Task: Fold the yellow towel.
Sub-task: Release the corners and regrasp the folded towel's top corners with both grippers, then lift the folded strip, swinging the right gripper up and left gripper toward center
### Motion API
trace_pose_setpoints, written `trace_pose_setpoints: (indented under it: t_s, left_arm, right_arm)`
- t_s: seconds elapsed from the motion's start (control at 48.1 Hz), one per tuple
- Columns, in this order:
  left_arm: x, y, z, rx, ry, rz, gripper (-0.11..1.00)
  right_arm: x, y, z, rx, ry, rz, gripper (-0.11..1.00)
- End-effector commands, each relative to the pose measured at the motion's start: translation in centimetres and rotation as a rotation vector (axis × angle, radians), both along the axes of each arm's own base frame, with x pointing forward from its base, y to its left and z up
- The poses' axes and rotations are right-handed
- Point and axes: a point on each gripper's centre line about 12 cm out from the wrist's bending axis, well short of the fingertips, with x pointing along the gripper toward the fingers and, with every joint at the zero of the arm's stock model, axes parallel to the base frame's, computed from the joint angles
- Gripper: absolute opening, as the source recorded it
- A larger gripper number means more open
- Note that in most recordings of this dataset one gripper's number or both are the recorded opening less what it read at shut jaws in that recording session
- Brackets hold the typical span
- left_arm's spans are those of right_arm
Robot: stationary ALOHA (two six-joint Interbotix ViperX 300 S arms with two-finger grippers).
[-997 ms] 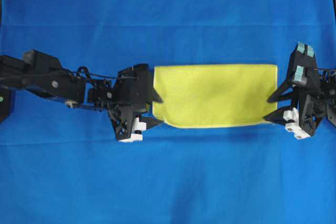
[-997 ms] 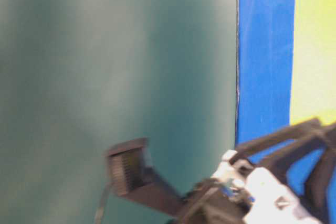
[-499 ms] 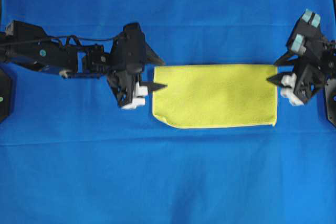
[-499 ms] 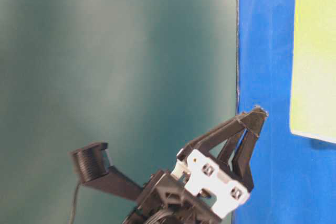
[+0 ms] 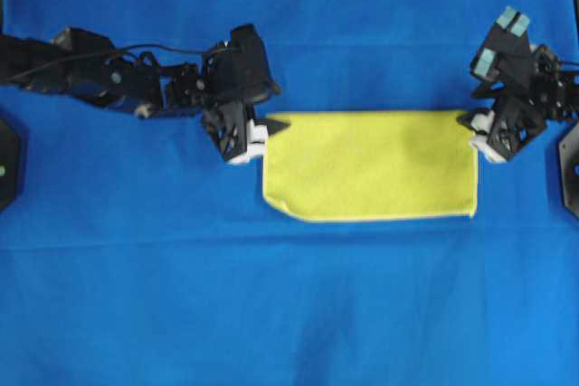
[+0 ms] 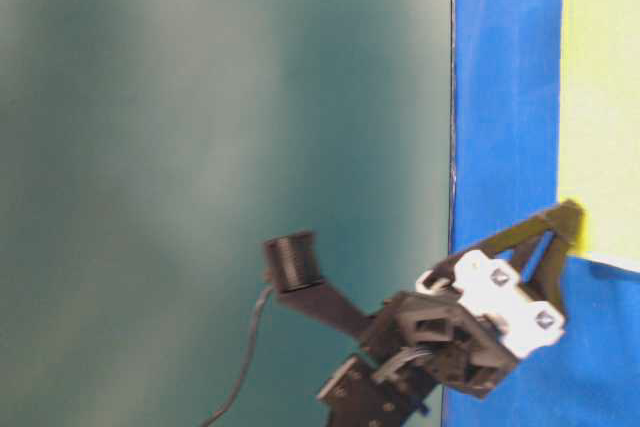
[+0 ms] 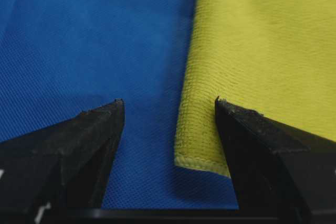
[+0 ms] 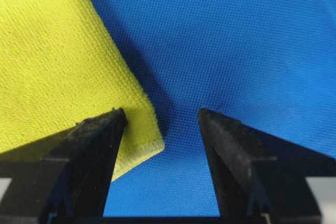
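Towel: I am seeing the yellow towel (image 5: 369, 166) lying flat as a wide rectangle on the blue cloth (image 5: 289, 314), about mid-table in the overhead view; its lower left corner is rounded.
Left fingers: I am reading the left gripper (image 7: 167, 109) as standing wide apart and holding nothing. In the left wrist view the towel's corner, with its pale stitched hem, is sitting between the two black fingers (image 7: 89, 140), closer to the one on the right of that view.
Left arm: I am watching the left arm (image 5: 99, 79) reaching in from the left edge of the overhead view, its gripper sitting at the towel's upper left corner.
Right fingers: I am reading the right gripper (image 8: 160, 116) as spread wide too, with nothing clamped. In the right wrist view the towel's corner is poking into the gap, and the finger on the left of that view is lying over the yellow edge; I cannot tell whether it is touching.
Right arm: I am seeing the right arm (image 5: 543, 88) coming in from the right edge, its gripper at the towel's upper right corner.
Table-level view: I am seeing a black fingertip lying against the towel's corner.
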Motion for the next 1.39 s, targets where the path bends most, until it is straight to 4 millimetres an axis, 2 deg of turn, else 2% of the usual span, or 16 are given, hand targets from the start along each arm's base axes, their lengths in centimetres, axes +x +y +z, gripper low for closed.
trace_pose_setpoints:
  t_s: [0.0,0.187,0.291,0.353,0.478,0.519,0.582,0.748,0.852,0.997,1.247,1.371]
  left_arm:
    - [0.6,0.2,0.6,0.008,-0.027,0.001,0.66]
    - [0.3,0.2,0.2,0.002,-0.001,0.001,0.63]
    - [0.1,0.1,-0.1,-0.004,0.026,0.000,0.53]
    - [-0.1,0.1,-0.2,-0.008,0.042,0.000,0.40]
    - [-0.2,0.1,-0.3,-0.010,0.054,0.000,0.16]
    - [-0.1,0.1,-0.3,-0.010,0.056,-0.001,0.09]
    - [-0.1,0.1,-0.3,-0.009,0.059,-0.003,0.02]
    - [0.1,0.1,0.1,-0.009,0.059,-0.004,0.02]
    - [0.3,0.1,1.7,-0.007,0.047,-0.005,0.02]
    - [0.3,0.1,5.2,-0.005,0.030,-0.007,0.02]
    - [-1.0,-0.4,12.5,0.000,-0.016,-0.015,0.02]
    - [-1.7,-0.8,14.3,0.007,-0.043,-0.023,0.02]
  right_arm:
    - [0.8,-0.3,0.2,-0.005,-0.021,0.006,0.61]
    - [0.9,-0.2,-0.4,0.004,-0.017,0.012,0.61]
    - [0.7,0.0,-0.7,0.008,-0.018,0.019,0.56]
    - [0.4,0.1,-1.2,0.014,-0.005,0.022,0.46]
    - [0.0,0.3,-1.8,0.023,0.006,0.024,0.10]
    - [0.0,0.3,-1.8,0.022,0.002,0.024,0.03]
    - [0.0,0.3,-1.7,0.022,-0.006,0.026,0.03]
    - [0.1,0.3,-1.4,0.017,-0.023,0.026,0.03]
    - [0.3,0.2,-0.6,0.003,-0.042,0.024,0.03]
    - [0.4,-0.2,1.7,-0.032,-0.073,0.007,0.03]
    - [-0.3,-0.3,7.7,-0.112,-0.184,-0.017,0.03]
    - [-1.1,0.2,9.9,-0.139,-0.258,-0.012,0.03]
